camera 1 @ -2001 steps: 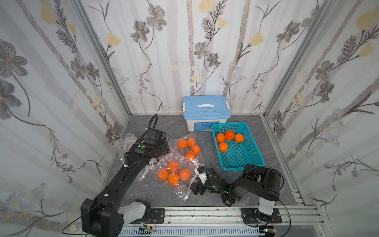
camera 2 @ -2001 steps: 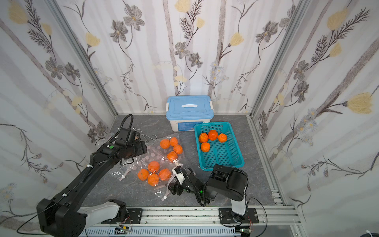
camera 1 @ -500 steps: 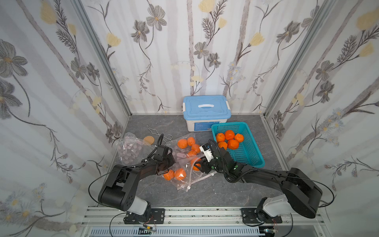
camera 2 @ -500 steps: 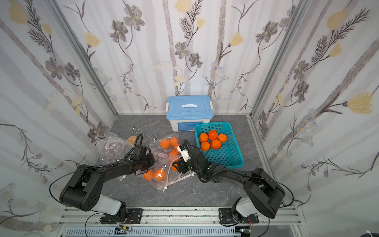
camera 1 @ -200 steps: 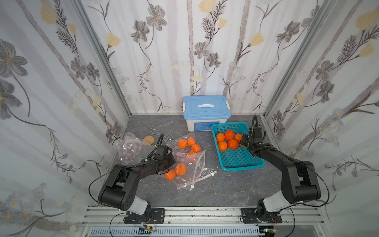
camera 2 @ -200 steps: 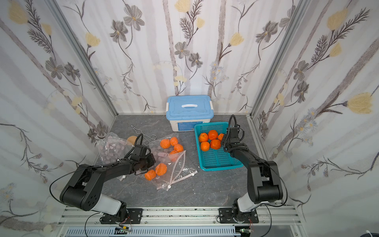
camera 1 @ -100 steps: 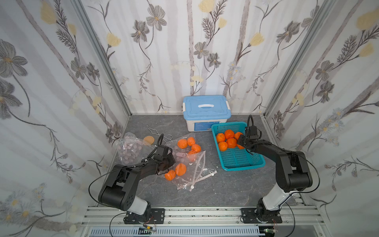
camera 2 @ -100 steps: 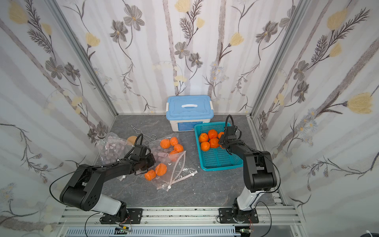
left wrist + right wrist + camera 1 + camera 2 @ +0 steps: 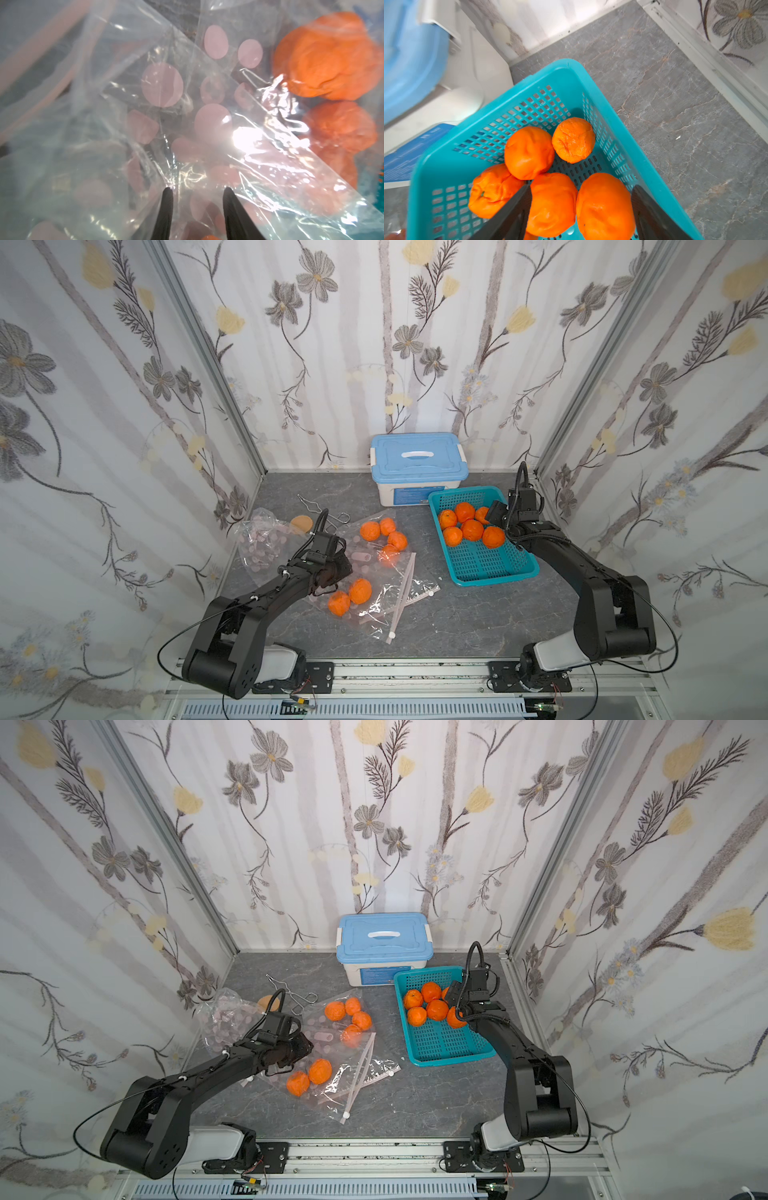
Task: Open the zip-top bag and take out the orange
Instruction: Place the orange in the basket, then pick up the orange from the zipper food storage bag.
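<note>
The right gripper hangs over the wall-side end of the teal basket with its jaws spread wide and nothing clamped. The orange it carried over from the bag a couple of seconds ago now lies loose on the basket floor between its fingers, touching its neighbours. That makes six oranges in the basket, up from five. The other change is at the zip-top bag, which lies flat on the table near the basket, on the side toward the left arm, with its pink zip track parted and its mouth turned toward the basket. The left gripper was pinched shut on the film a second ago and has now let go. In the left wrist view its black fingertips stand apart, with crumpled clear plastic ahead of them and no fold visibly caught between. Two oranges remain inside that bag, touching each other, farther from the basket than the zip. A second bag holding four more lies level with the basket's far end on the same side. One delivery looks complete, but with the hold-down released the limp bag will likely slide or fold at the next reach, so a fresh pinch probably has to come first.
</note>
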